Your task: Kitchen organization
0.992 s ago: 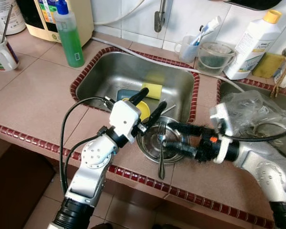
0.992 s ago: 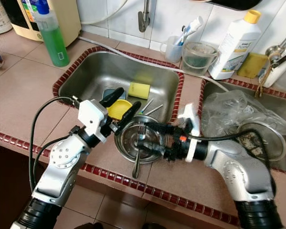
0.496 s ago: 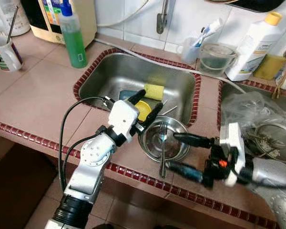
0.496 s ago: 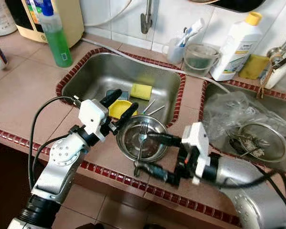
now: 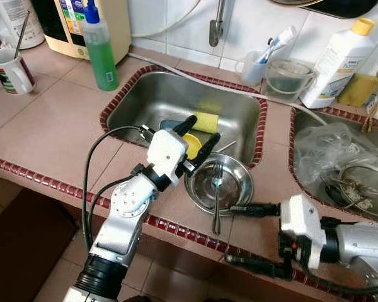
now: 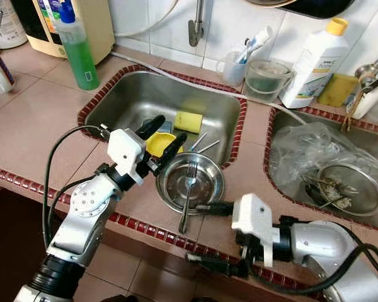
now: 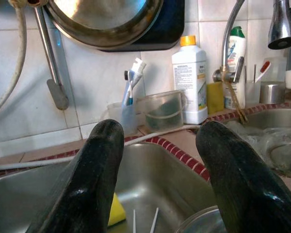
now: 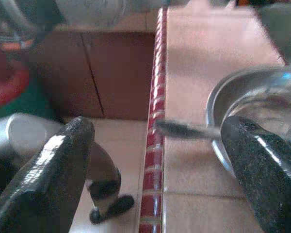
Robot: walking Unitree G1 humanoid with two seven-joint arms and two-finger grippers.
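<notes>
Nearest you, your right gripper (image 5: 246, 238) was spread wide over the counter's red-tiled edge, empty, one finger just short of the round steel bowl (image 5: 219, 184). A long steel fork (image 5: 215, 196) lay across that bowl, its handle jutting toward you. Your left gripper (image 5: 198, 136) stood parted at the bowl's far-left rim. Beyond the bowl, a yellow sponge (image 5: 205, 122) sat in the steel sink (image 5: 145, 100).

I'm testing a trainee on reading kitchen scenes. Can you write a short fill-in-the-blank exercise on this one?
1. The fork lies across the steel ____.
2. The yellow sponge lies inside the ____.
3. The bottle by the sink holds ____ liquid.
4. The right gripper's fingers are ____.

Missing words: bowl; sink; green; open
</notes>
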